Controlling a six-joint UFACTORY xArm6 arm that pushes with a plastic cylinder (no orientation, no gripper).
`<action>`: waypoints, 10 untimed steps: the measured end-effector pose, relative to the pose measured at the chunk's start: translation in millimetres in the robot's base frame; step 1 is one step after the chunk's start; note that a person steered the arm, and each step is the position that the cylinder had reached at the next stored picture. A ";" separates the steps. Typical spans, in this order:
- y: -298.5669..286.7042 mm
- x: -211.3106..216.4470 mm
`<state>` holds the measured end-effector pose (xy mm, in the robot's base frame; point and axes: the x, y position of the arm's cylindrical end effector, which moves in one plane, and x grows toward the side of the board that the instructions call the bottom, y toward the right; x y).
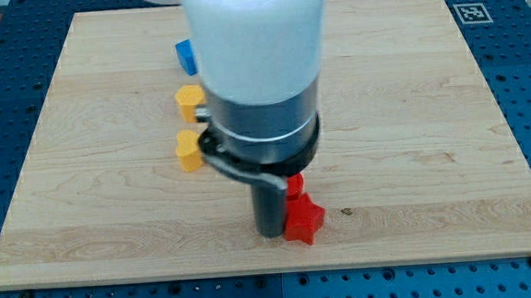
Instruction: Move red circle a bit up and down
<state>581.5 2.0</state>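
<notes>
My arm's white and dark body fills the middle of the view. The dark rod comes down below it, and my tip [272,234] rests on the board near the view's bottom. A red star-like block [305,220] lies touching the rod's right side. A second red block [295,184] shows just above the star, mostly hidden by the arm, so I cannot make out its shape. No full red circle shows.
The wooden board [429,111] lies on a blue perforated table. Two yellow blocks [189,100] [188,151] sit left of the arm. A blue block [184,56] is partly hidden at the upper left. A marker tag [471,13] sits at the board's top right corner.
</notes>
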 end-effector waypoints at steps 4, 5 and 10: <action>15.5 -58.7; 18.1 -75.9; 79.3 -93.2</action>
<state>488.4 81.3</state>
